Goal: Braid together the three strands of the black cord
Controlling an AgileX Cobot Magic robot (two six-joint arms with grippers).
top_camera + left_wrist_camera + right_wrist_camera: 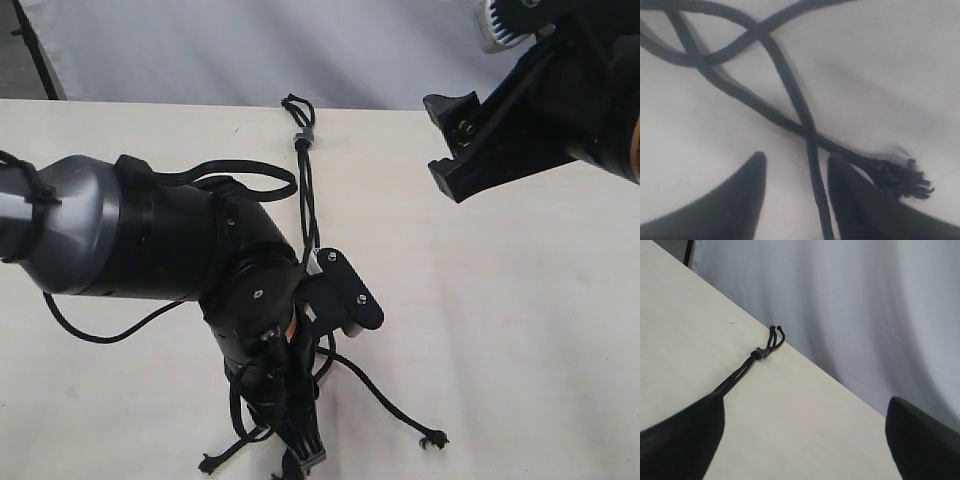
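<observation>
Cream table (520,330) fills my exterior view, and the black cord (308,190) lies on it. Its short loop (297,105) sits at the far edge by the white cloth backdrop (300,50), with the grey band (303,138) just below the loop. From the band the strands (312,215) run close together toward my left arm and slip beneath its wrist; how they cross there is hidden in that view. Two ends splay out past the arm: one knotted tip (433,438) to the right and a second tip (208,463) to the left.

My left gripper (797,157) hangs low over the table with its fingers parted. One strand passes through the gap unpinched, and a frayed tip (902,177) lies just beside one finger (865,210). Beyond the fingers the strands cross one another loosely.

My right gripper (447,143) hovers well apart, raised at the far right, fingers spread wide with nothing between them.
</observation>
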